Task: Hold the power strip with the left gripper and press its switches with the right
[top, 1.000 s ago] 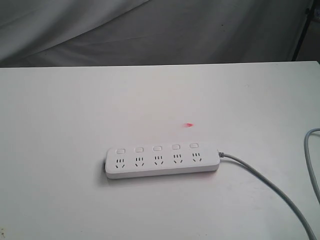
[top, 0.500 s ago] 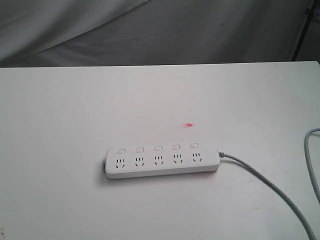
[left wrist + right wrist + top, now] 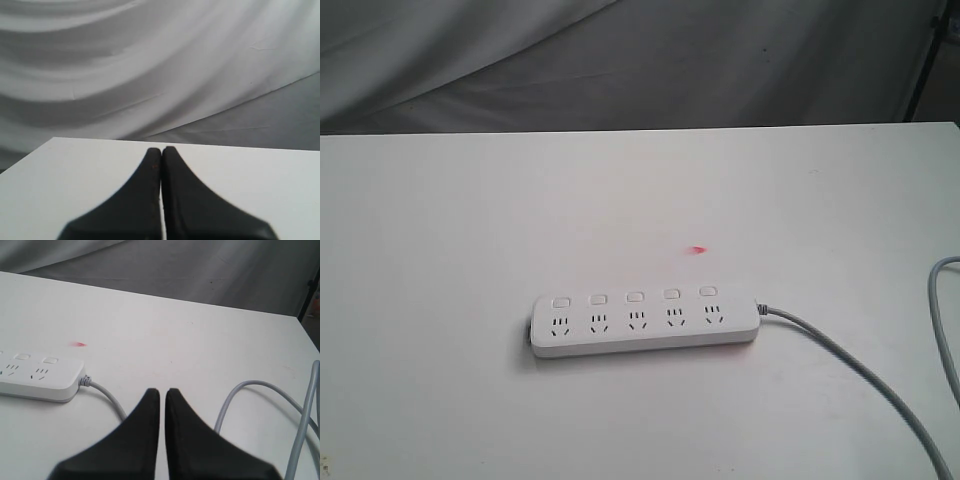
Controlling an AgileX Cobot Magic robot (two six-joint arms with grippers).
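The white power strip [image 3: 645, 323] lies flat on the table, its row of small switches [image 3: 635, 297] along the far side above the sockets. Its grey cord [image 3: 860, 378] runs off to the right. Neither arm appears in the exterior view. In the left wrist view my left gripper [image 3: 161, 150] is shut and empty above bare table, with no strip in sight. In the right wrist view my right gripper [image 3: 162, 391] is shut and empty, with the strip's cord end [image 3: 42, 380] off to one side and the cord [image 3: 107, 396] passing close to its fingertips.
The white table [image 3: 470, 230] ends at a far edge against a grey cloth backdrop [image 3: 620, 60]. A small red mark [image 3: 697, 250] lies on the table beyond the strip. Loops of grey cord [image 3: 300, 415] lie near the table's right edge.
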